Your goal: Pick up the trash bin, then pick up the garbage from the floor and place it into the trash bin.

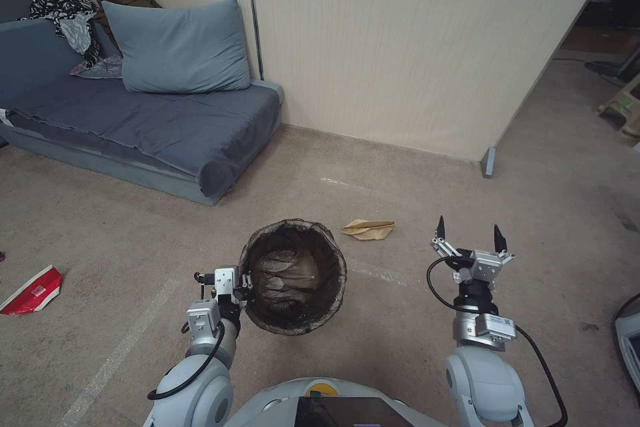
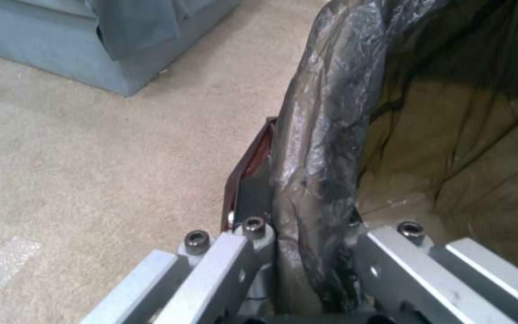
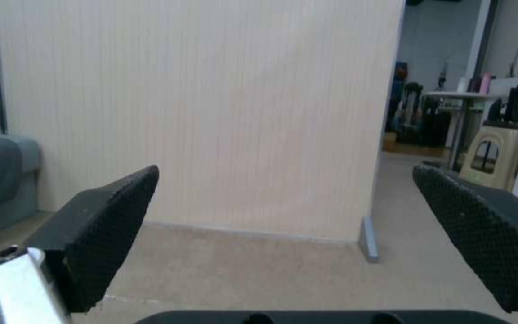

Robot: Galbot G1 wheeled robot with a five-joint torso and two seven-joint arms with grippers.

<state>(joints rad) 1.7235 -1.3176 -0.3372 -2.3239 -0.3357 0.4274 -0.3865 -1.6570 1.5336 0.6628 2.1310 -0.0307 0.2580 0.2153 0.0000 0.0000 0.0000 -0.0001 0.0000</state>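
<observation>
On the carpet (image 1: pixel 413 320) (left gripper (image 1: pixel 243 287) clamping one trash bin (image 1: pixel 293 277)): two garbage pieces (image 1: pixel 369 229).

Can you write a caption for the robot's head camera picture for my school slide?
Left hand holds the trash bin by its rim; right hand waits open near tan paper.

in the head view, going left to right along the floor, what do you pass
red-and-white wrapper → left gripper clamped on the rim → trash bin → tan paper → right gripper, fingers open
</observation>
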